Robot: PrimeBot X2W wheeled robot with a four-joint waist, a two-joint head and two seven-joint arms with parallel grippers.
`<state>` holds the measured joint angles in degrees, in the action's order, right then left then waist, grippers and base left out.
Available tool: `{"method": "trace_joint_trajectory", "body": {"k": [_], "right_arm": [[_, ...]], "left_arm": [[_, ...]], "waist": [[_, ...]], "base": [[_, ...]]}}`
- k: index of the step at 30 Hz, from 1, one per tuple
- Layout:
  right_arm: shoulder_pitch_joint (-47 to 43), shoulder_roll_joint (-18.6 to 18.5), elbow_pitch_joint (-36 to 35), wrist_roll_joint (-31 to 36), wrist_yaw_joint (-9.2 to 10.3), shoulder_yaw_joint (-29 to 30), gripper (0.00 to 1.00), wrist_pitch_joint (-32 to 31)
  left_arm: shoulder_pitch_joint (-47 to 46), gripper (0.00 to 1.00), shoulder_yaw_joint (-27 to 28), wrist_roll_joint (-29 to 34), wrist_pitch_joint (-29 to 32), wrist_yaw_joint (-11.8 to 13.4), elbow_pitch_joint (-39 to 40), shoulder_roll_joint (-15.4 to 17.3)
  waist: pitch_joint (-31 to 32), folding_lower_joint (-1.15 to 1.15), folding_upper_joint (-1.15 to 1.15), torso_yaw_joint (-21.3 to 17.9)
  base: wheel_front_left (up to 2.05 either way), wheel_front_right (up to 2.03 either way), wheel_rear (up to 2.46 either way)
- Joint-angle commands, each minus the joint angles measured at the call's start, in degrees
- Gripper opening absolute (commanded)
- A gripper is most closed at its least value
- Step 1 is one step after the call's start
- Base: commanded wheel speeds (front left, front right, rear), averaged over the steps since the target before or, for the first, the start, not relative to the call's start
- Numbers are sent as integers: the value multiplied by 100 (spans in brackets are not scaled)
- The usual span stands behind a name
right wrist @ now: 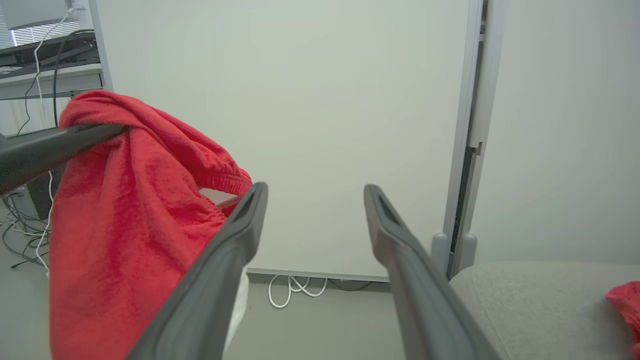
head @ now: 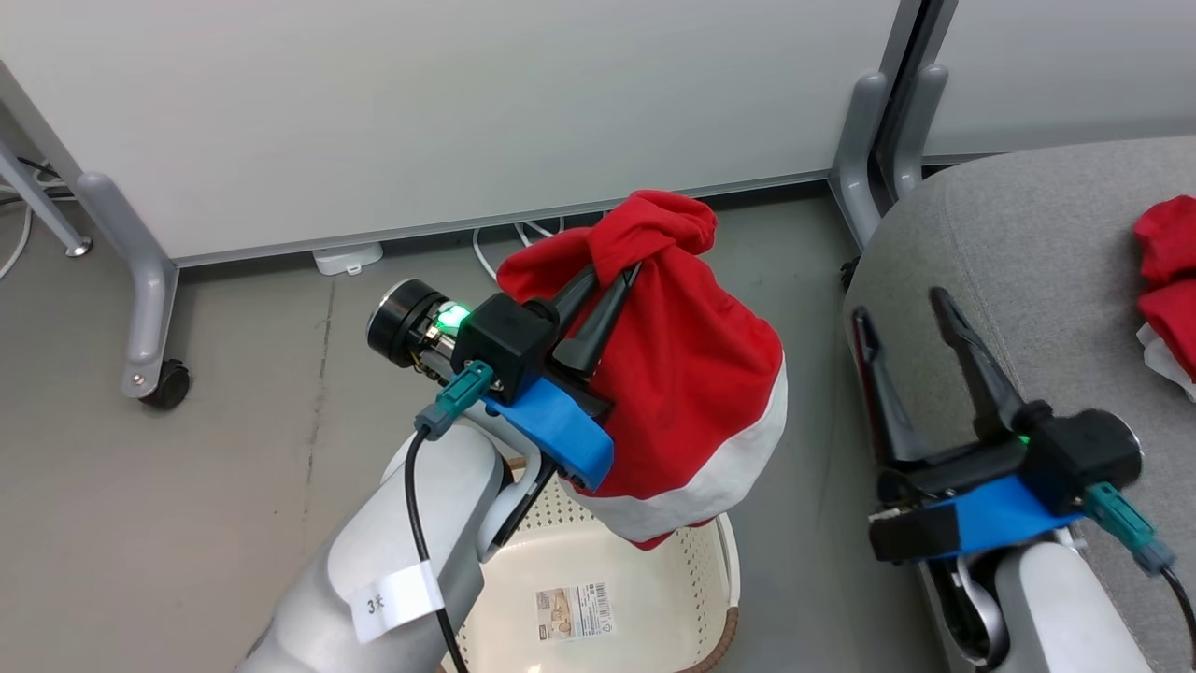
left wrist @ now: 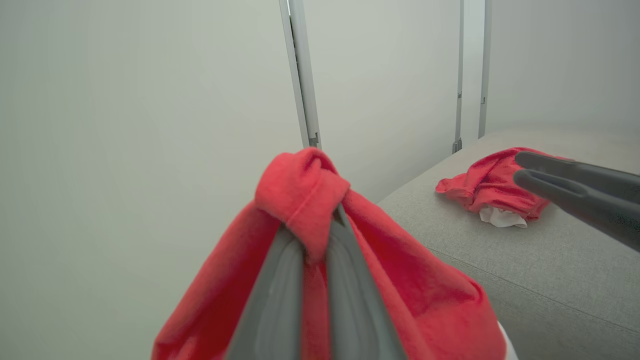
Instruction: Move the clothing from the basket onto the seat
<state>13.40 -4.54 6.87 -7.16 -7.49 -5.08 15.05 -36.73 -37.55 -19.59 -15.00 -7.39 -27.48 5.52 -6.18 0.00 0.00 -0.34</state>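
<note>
Garment (head: 691,374), red w/ white band, pinched at bunched top in my L gripper (head: 612,273), jaws clamped on it. It hangs left of seat (head: 1028,243), off its edge. Basket (head: 682,589) on floor left of seat. R gripper (head: 899,307) spread wide, empty, at seat's left edge. Plan: carry rightward, high enough that hem clears seat edge; hand over to R gripper. Open cushion room left of 2nd red garment (head: 1168,271) at seat's right.

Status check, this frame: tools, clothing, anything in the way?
Left tool shut on red garment, held above basket. Right tool open, empty, at seat edge, between garment and seat. Second garment already on seat.
</note>
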Motion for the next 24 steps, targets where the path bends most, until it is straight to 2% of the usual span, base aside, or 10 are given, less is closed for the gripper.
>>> {"method": "trace_joint_trajectory", "body": {"k": [1, 9, 18, 24], "right_arm": [[107, -52, -1, -36, -1, -86, 100, 19], [583, -258, 195, -155, -1, -928, 100, 19], [1225, -459, 794, -208, -1, -1821, 100, 19], [1622, -501, 1211, -187, -1, -2150, 100, 19]], "left_arm": [[-3, 0, 10, 1, -28, -13, 20, 16], [-116, 0, -104, 4, -27, -13, 41, -47], [-207, 0, -298, 0, -27, -13, 83, -118], [-271, 0, -433, -20, -27, -13, 129, -152]], "waist": [[-11, 0, 0, 8], [-87, 0, 0, 82], [-203, 0, 0, 140], [-279, 0, 0, 189]], "base": [[0, 0, 0], [0, 0, 0], [0, 0, 0], [0, 0, 0]]}}
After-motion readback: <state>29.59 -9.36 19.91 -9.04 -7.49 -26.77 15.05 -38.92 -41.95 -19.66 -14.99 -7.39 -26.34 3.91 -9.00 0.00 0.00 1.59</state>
